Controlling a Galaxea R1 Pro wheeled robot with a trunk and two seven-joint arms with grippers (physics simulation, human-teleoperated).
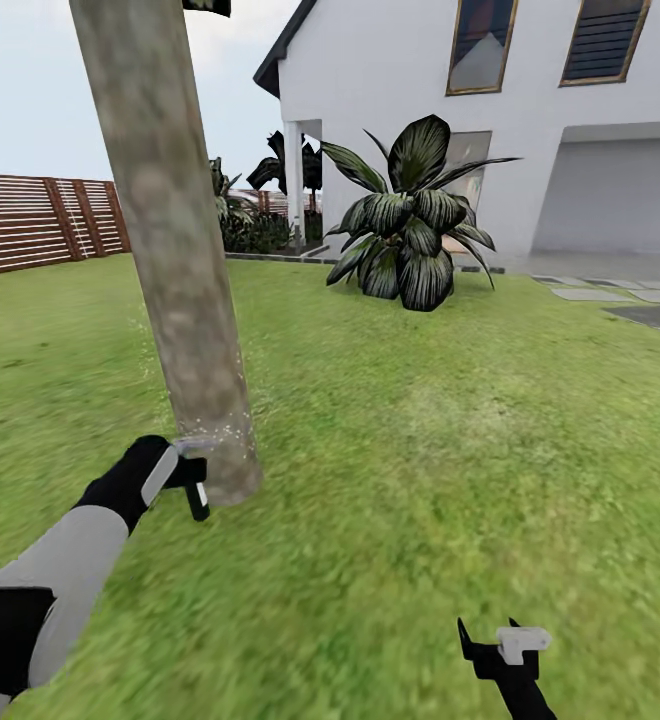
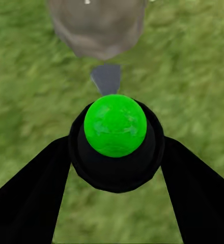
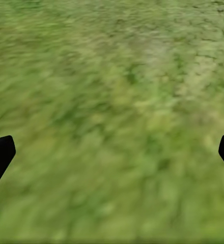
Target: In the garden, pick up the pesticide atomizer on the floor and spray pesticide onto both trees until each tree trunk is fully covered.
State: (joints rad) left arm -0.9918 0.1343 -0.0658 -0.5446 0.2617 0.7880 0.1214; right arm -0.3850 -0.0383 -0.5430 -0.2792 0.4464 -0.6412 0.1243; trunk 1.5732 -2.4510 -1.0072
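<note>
Two arms: both are seen low in the head view, over a lawn beside one thick trunk.
Left gripper [image 2: 114, 168]: in the left wrist view its two black fingers [image 2: 30, 198] are pressed against the sides of the pesticide atomizer [image 2: 115, 125], which is gripped between them.
Pesticide atomizer: a bright green ball on a black round body is shown at the centre of the left wrist view, with a grey nozzle pointed at the base of the trunk. In the head view it is found at lower left, held just beside the foot of the trunk.
Tree trunk [image 1: 175, 260]: a wide, mottled beige-grey column is seen leaning from the top left of the head view down to the grass at lower left.
Pesticide [image 1: 215, 425]: tiny whitish specks are scattered over the lowest part of the trunk.
Right gripper [image 1: 497, 640]: it is placed at the lower right of the head view, above bare grass, well apart from the trunk. Its fingers [image 3: 1, 155] are spread wide, at the two side edges of the right wrist view, with nothing between them.
Floor [image 1: 440, 430]: blurry green grass is spread across all three views.
Background: a brown slatted fence [image 1: 30, 220] is seen at left, a white house [image 1: 470, 110] at upper right, and a broad-leaved dark plant [image 1: 410, 220] in front of it.
</note>
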